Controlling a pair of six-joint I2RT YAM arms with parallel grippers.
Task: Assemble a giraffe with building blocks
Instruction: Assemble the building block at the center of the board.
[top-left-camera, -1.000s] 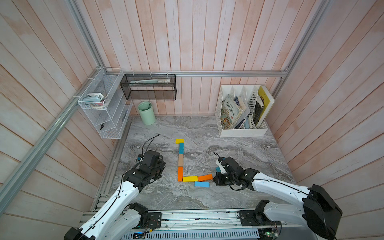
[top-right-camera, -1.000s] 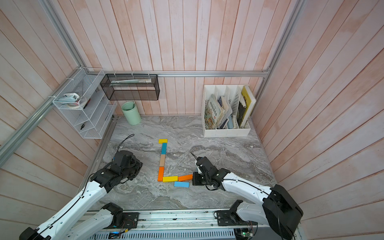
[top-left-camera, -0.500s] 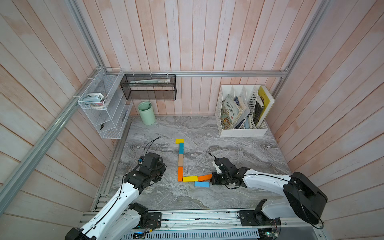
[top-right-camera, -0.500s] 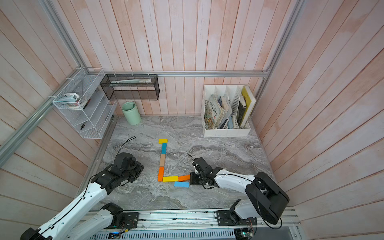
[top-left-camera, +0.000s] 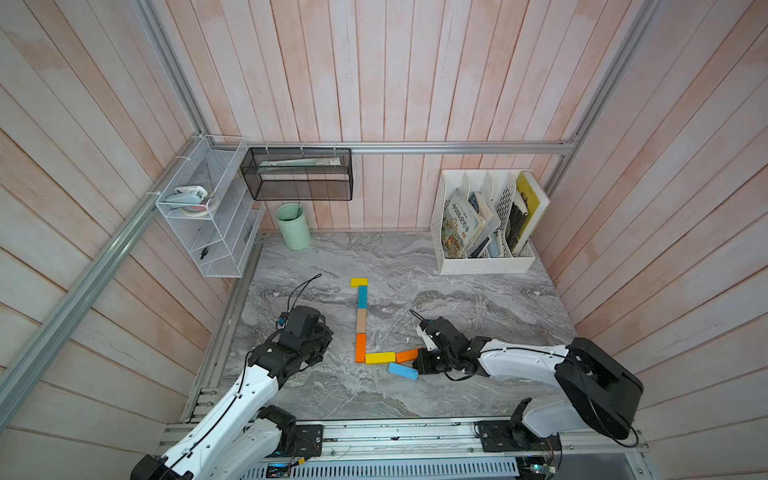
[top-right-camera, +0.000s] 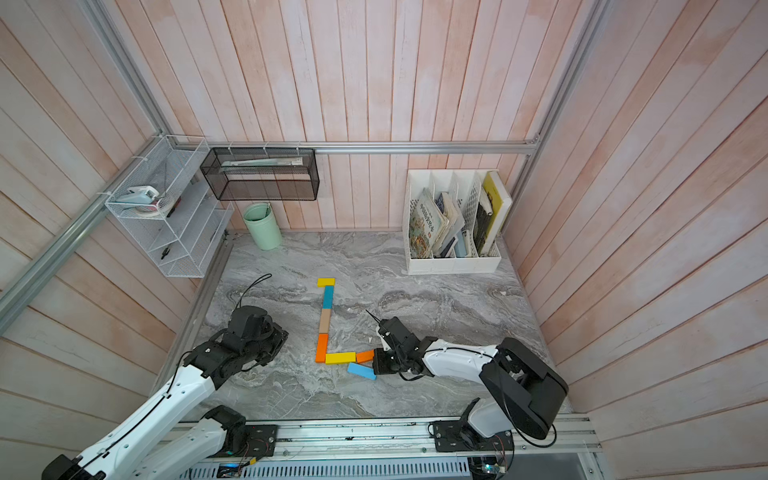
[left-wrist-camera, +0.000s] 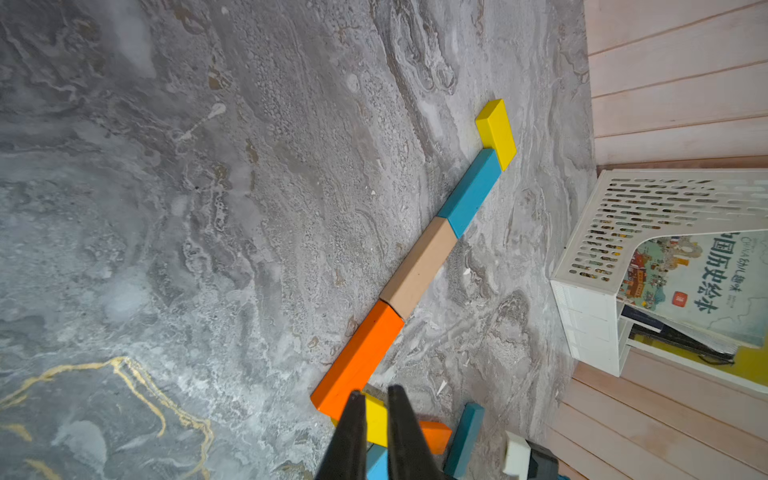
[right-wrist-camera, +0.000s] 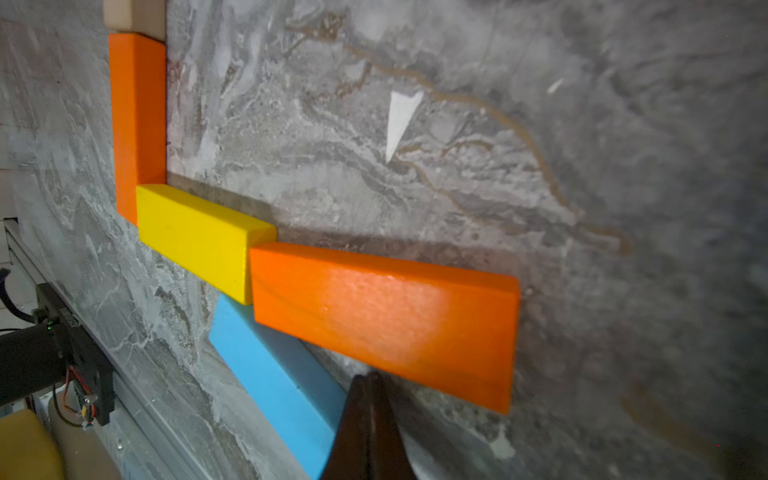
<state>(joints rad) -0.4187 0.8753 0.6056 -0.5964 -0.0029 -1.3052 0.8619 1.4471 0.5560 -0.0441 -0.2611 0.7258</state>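
Leftmost, the left gripper (left-wrist-camera: 375, 390) is held above the grey marbled tabletop (top-left-camera: 478, 299), its black jaws parted by only a slim gap, with nothing gripped. To its right, the flat giraffe figure of small rectangular blocks (top-left-camera: 361, 321) is laid out as an L. Its neck line, a teal block (top-right-camera: 328, 297), a tan wooden block (top-right-camera: 325, 321) and an orange block (top-right-camera: 321, 347) set end to end, is pointed lengthwise at the back wall (top-left-camera: 374, 83), and a yellow block (top-right-camera: 326, 282) is set crosswise at the far end. From the near end a yellow body block (top-left-camera: 380, 357) and a slightly skewed orange body block (top-left-camera: 407, 355) are run rightward. A light blue block (top-left-camera: 402, 370) is laid slantwise just beside them on the near side. The right gripper (right-wrist-camera: 370, 376) is held low at that block's right end, jaws pressed together and empty.
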